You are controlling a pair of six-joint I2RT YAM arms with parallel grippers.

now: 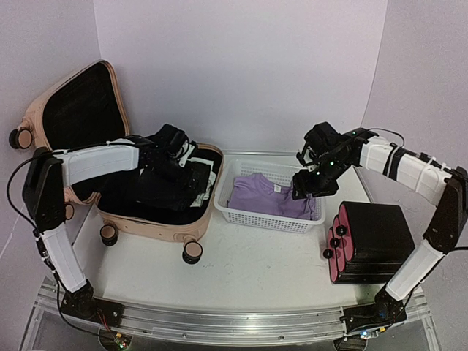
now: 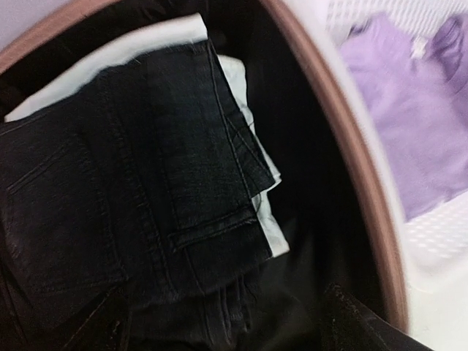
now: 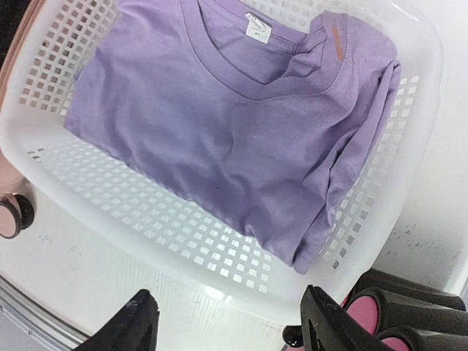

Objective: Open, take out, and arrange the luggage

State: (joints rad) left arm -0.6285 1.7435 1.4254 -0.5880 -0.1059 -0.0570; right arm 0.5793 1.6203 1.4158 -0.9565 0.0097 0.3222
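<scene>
The luggage [image 1: 157, 223], a large pale pink suitcase, lies open at the left with its lid [image 1: 80, 110] up against the wall. Folded black jeans [image 2: 146, 183] lie in it on a white garment [image 2: 95, 62]. My left gripper [image 1: 183, 164] hovers low over the jeans inside the case. Both its fingers show, set wide, so the jaws look open and empty. My right gripper [image 3: 234, 329] is open and empty, above the near right rim of the white mesh basket [image 3: 219, 248]. A folded purple T-shirt [image 3: 219, 124] lies in the basket.
The basket [image 1: 256, 216] stands just right of the suitcase, nearly touching its rim [image 2: 344, 146]. A small black case with a pink side and black wheels [image 1: 376, 238] lies at the right, close under my right arm. One suitcase wheel [image 3: 11, 216] shows at the left edge of the right wrist view.
</scene>
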